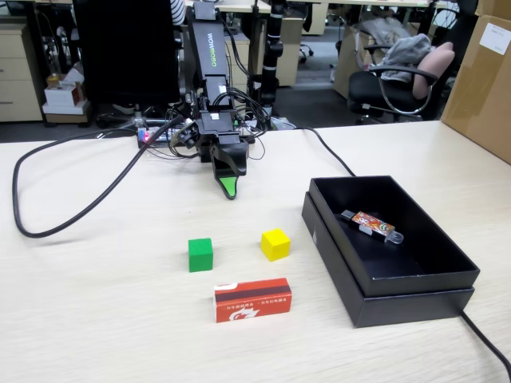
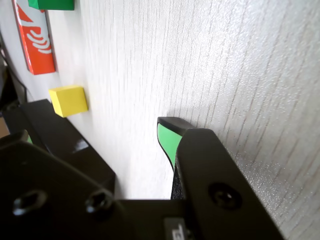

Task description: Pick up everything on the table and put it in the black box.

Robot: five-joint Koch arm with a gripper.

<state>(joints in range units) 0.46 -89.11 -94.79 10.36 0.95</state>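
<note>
While the black arm with the green-tipped gripper sits folded at the far edge of the wide light beige wood-grain tabletop, its tip points down at the surface, near the middle of that far edge. Only one green tip shows in the fixed view, and the wrist view shows one green jaw face with the other jaw as a dark mass at left, so I cannot tell whether it is released or clenched. Nothing is visibly between the jaws.

Small green cube rests on the tabletop toward the near edge, left of centre in the fixed view. Small yellow cube is just to its right, apart from it. Long red rectangular packet with white marks and a dark stripe stands on its long edge nearer the front edge, below and between the two cubes, touching neither.

Shallow rectangular matte black cardboard box sits near the right side of the tabletop, open top up. Inside it, toward the far end, lies a small orange-patterned gadget with a clear tip.

A thick black cable loops across the left part of the tabletop to the arm base. Brown cardboard cartons stand past the right far corner.

Wrist view shows the yellow cube, packet and green cube along its left edge.
</note>
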